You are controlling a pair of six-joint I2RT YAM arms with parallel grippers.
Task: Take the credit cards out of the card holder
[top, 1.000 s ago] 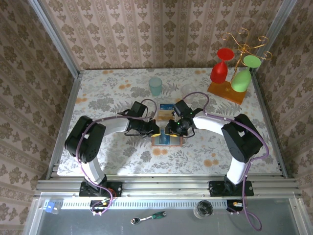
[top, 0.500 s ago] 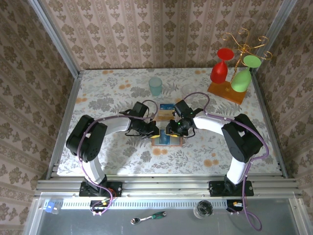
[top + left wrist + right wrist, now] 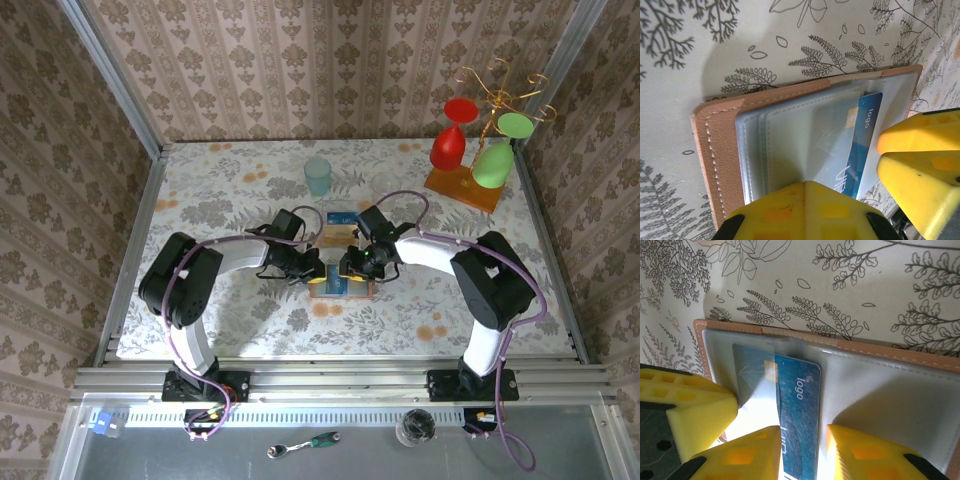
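Card holder (image 3: 720, 150): lies open and flat on the bench (image 3: 230, 190) between the two arms. It has a tan leather rim with clear pockets over a grey-blue lining.
Blue card (image 3: 799, 395): sits in the holder, one part under the pocket film. The other part is a bare strip printed "logo".
Left tool (image 3: 805, 190): fingers pressed together, with the tip set on the holder's clear pocket just beside the card.
Right tool (image 3: 802, 442): fingers part-spread, one on each side of the card's bare strip. Whether the pads touch the card cannot be told.
Tools, relation: just beside each other over the holder, the left one at the card's film-covered side.
Change from the earlier frames: the left arm's upper link has shifted a little toward the centre. The holder, the right arm and the spot where the tools meet are as before.
Loose flat pieces (image 3: 338, 225): one blue and one tan, on the bench just beyond the holder.
Cup (image 3: 318, 176): pale teal, upright, farther back near the middle.
Glass rack (image 3: 470, 187): orange base at the far right corner. A red glass (image 3: 452, 140) and a green glass (image 3: 492, 165) hang bowl-down from its gold wire.
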